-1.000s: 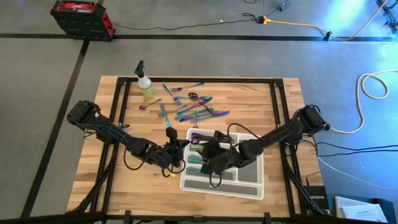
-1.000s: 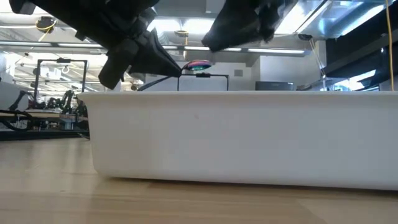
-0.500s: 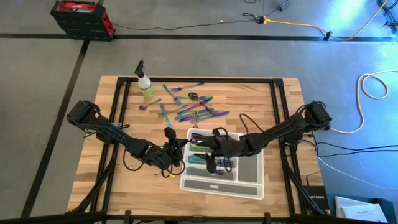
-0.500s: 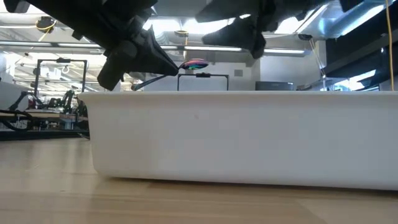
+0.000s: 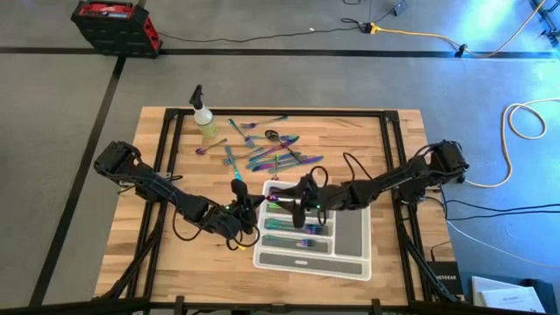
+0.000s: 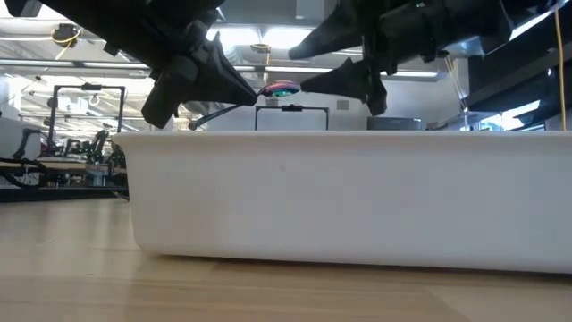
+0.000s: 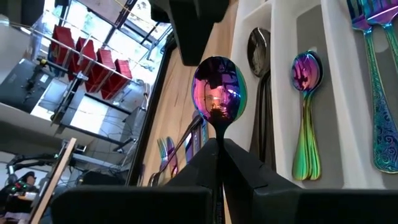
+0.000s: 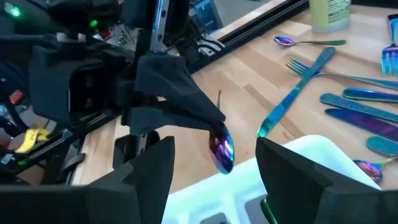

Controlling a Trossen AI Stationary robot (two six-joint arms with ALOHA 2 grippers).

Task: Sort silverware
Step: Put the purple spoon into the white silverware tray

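My left gripper [image 5: 252, 206] is shut on an iridescent rainbow spoon [image 7: 219, 87], held over the far left corner of the white compartment tray [image 5: 262, 257]. My right gripper [image 6: 308, 64] stands open just right of the spoon's bowl [image 6: 282, 89], its fingers on either side without touching it. In the right wrist view the bowl [image 8: 222, 151] shows between my right gripper's two fingers, farther off. Sorted spoons [image 7: 305, 124], a dark spoon [image 7: 258, 43] and forks [image 7: 373, 93] lie in the tray's compartments. Loose silverware [image 5: 271, 153] lies on the wood beyond the tray. My left gripper pinches the spoon's handle [image 7: 217, 134] between its two fingers, just behind the bowl. The fingers come nearly level from the table's left and lie along the handle. The bowl sticks out past the fingertips, lifted clear above the tray's rim.
A yellow-green spray bottle [image 5: 206, 122] stands at the table's far left. The tray's tall white wall [image 6: 357, 197] fills the low view. Bare wood lies left of and in front of the tray.
My right gripper has moved from over the tray's middle toward the far edge and the held spoon, rolling as it went, and its fingers now stand spread. The left gripper and its spoon have stayed where they were.
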